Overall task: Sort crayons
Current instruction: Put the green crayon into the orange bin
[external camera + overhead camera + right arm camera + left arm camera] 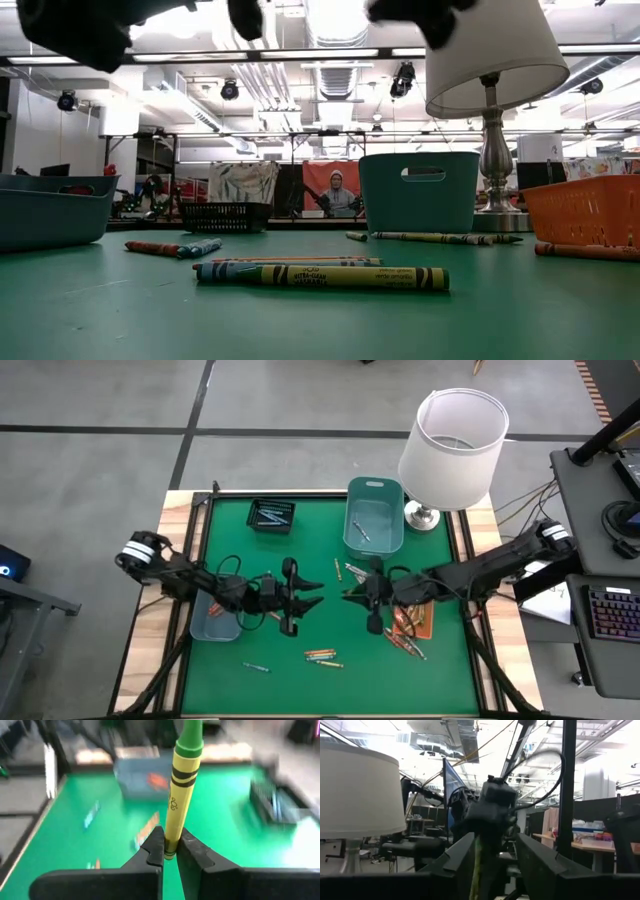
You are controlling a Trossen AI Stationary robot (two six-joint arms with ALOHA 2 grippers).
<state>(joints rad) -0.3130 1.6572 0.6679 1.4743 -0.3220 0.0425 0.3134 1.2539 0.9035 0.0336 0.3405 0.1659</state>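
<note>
My right gripper [349, 596] hangs over the middle of the green mat and is shut on a yellow-wrapped crayon with a green tip [181, 785]. My left gripper [318, 596] faces it from the left, open. In the left wrist view the crayon [477, 865] shows as a thin yellowish stick between my left fingers [455, 862]. I cannot tell whether it touches them. Other crayons lie flat on the mat near the front [323, 656], at the front left [255, 667] and beyond the grippers [352, 570]. They also show in the low view [320, 275]. My right gripper pinches the crayon's blunt end [169, 847] between its two fingertips [156, 845]. The fingers come level from the table's right, and the crayon stands up across them, green tip up. The crayon is lifted clear of the mat.
A teal bin [375, 515] with one crayon in it and a black basket [271, 515] stand at the far side. A lamp [452, 448] stands at the far right. A grey-blue tray [213, 622] is at the left. An orange tray [412, 620] with several crayons is at the right.
</note>
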